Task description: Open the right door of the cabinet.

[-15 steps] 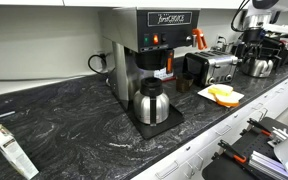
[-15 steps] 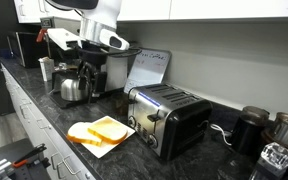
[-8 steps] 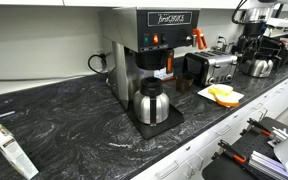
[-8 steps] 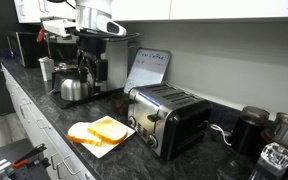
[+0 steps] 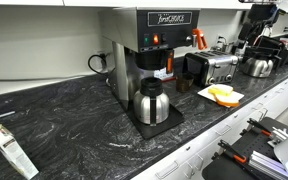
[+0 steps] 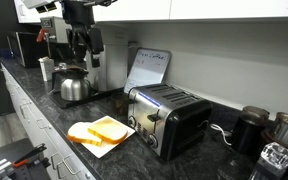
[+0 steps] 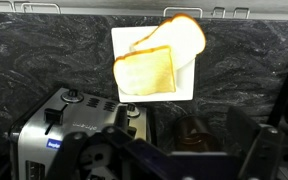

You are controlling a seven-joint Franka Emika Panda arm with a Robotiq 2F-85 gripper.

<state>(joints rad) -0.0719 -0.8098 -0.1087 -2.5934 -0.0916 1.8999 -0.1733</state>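
Note:
The white upper cabinet [image 6: 214, 8] runs along the top edge in both exterior views [image 5: 74, 3]; only its lower edge shows, and door handles are visible at the far left. My gripper [image 6: 84, 42] hangs from the dark arm high above the counter, just below the cabinet and over the counter by the toaster. In the wrist view the gripper [image 7: 172, 160] looks open and empty, its dark fingers wide apart above the toaster [image 7: 69, 125]. In the exterior view showing the big coffee maker, the arm [image 5: 260, 9] and gripper show at the top corner.
A plate with two bread slices [image 6: 101, 131] [image 7: 156, 62] lies near the counter's front edge beside the toaster [image 6: 167, 117]. A large coffee maker with carafe [image 5: 149, 60] stands mid-counter. A dark jar [image 7: 189, 135] is below the gripper. Lower drawers [image 5: 234, 125] line the counter front.
The arm has risen, now close under the upper cabinet. Nothing on the counter has moved.

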